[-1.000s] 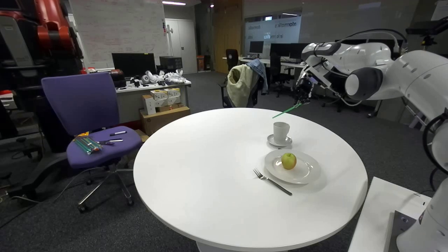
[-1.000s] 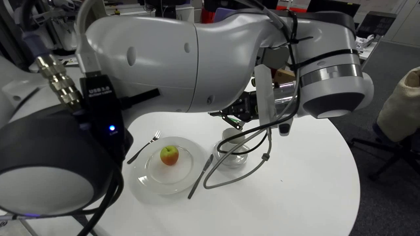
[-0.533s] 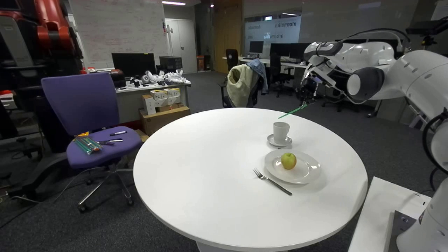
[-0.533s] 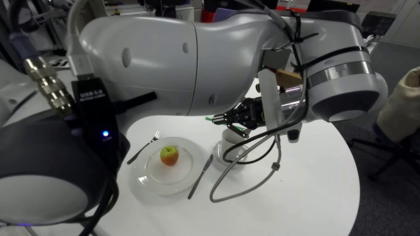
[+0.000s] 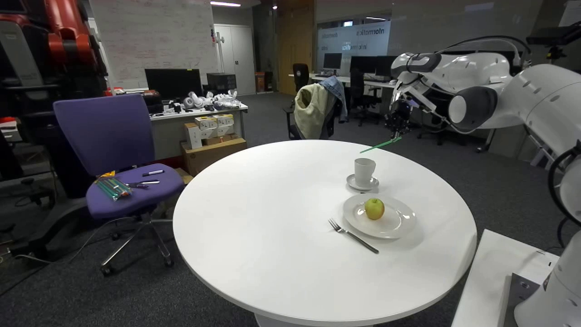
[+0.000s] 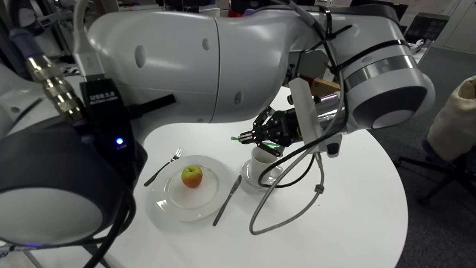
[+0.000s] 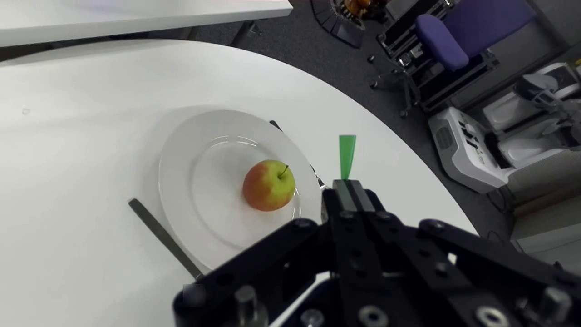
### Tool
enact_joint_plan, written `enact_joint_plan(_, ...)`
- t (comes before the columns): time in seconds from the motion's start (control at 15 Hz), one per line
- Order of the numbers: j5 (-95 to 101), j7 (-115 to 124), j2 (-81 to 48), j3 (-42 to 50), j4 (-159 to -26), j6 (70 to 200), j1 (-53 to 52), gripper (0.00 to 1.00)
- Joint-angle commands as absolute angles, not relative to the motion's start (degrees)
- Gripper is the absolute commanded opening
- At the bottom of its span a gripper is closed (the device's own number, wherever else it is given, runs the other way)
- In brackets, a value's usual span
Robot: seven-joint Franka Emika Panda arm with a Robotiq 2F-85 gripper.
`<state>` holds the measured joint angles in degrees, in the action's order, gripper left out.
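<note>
My gripper (image 7: 348,182) is shut on a thin green stick (image 7: 347,154), whose flat, widened end sticks out past the fingertips in the wrist view. In an exterior view the stick (image 5: 379,145) slants down to the left, higher in the picture than the white cup (image 5: 364,170). That cup stands upright on a saucer (image 5: 374,185). From another angle the gripper (image 6: 245,137) hangs close above the cup (image 6: 262,160), and part of the stick (image 6: 271,144) shows behind the fingers. How far apart stick and cup are I cannot tell. The wrist view does not show the cup.
A white plate (image 6: 160,201) holds a red-and-green apple (image 6: 192,176). The fork (image 6: 163,167) and knife (image 6: 227,200) lie on either side of it, on a round white table (image 5: 254,236). Loose cables (image 6: 282,223) droop from the arm near the cup. A purple chair (image 5: 136,190) stands beyond the table.
The gripper has shifted slightly right in an exterior view, carrying the stick. Its hand has turned somewhat, so more of the fingers and the stick's end show. Tableware and apple have stayed put.
</note>
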<state>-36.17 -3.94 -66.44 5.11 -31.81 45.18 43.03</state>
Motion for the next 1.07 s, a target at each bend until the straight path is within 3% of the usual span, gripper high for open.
enact_joint_plan(0.0, -33.54, -7.14, -64.68, 5.64, -31.95, 41.67, 41.58, 0.00)
enact_joint_plan(1.0, -26.62, -12.35, -64.43, 7.90, -33.88, 42.75, 39.50, 0.00)
